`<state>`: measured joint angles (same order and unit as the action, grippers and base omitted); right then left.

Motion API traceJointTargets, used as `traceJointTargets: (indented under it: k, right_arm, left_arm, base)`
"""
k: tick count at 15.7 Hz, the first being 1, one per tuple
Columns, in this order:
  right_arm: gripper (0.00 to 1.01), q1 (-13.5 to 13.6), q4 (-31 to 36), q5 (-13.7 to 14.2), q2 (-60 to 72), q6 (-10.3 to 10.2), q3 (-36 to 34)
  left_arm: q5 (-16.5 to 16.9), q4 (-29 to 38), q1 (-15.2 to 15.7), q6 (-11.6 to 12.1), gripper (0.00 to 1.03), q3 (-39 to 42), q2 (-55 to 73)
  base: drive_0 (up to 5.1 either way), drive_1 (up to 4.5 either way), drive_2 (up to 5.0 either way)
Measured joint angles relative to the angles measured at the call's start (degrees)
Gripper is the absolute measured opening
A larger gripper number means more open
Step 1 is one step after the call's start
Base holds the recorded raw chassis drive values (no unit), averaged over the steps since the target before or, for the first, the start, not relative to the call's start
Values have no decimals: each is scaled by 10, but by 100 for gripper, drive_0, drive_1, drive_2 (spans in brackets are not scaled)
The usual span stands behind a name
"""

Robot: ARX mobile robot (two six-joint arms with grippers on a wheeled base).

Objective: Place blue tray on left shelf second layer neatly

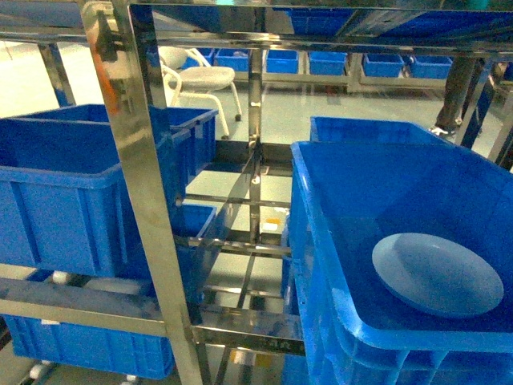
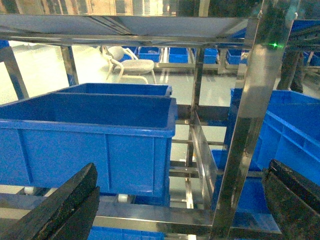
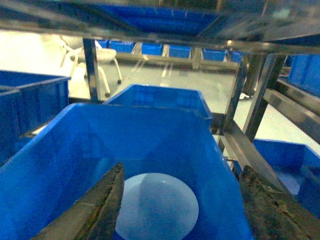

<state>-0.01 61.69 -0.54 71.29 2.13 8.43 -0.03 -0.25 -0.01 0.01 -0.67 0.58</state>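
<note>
**Pale-blue dish waits in the right crate**

Black fingers of the right gripper (image 3: 175, 210) stand spread and empty above the blue tray (image 3: 156, 205), which lies flat on the floor of a deep blue crate (image 1: 321, 241). Best to descend squarely and pinch the rim. Leftward, the left gripper (image 2: 180, 205) is likewise spread, empty, facing the left shelf (image 1: 136, 184) and its crates (image 2: 90, 130).

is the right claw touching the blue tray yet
Apart. The right wrist view shows the right claw open above the crate, its fingers clear of the blue tray lying on the crate's floor.
</note>
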Motion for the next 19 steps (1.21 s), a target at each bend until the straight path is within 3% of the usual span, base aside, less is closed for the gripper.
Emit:
traceJointTargets:
  k: [5,6,13,19]
  right_arm:
    - [6,0,-105,4,-164,-13,-53]
    - [2,0,-128,4,-192,-14,-58]
    - [2,0,-309,4,-400,-15,-75]
    - [2,0,-402,4,-498,-15,-76]
  left_arm:
    - [0,1,0,0,98,0,0]
    - [0,0,0,0,98,0,0]
    - [0,1,0,0,98,0,0]
    - [0,0,0,0,98,0,0]
  base:
    - [0,0,0]
    - [0,0,0]
    - [0,0,0]
    - [0,0,0]
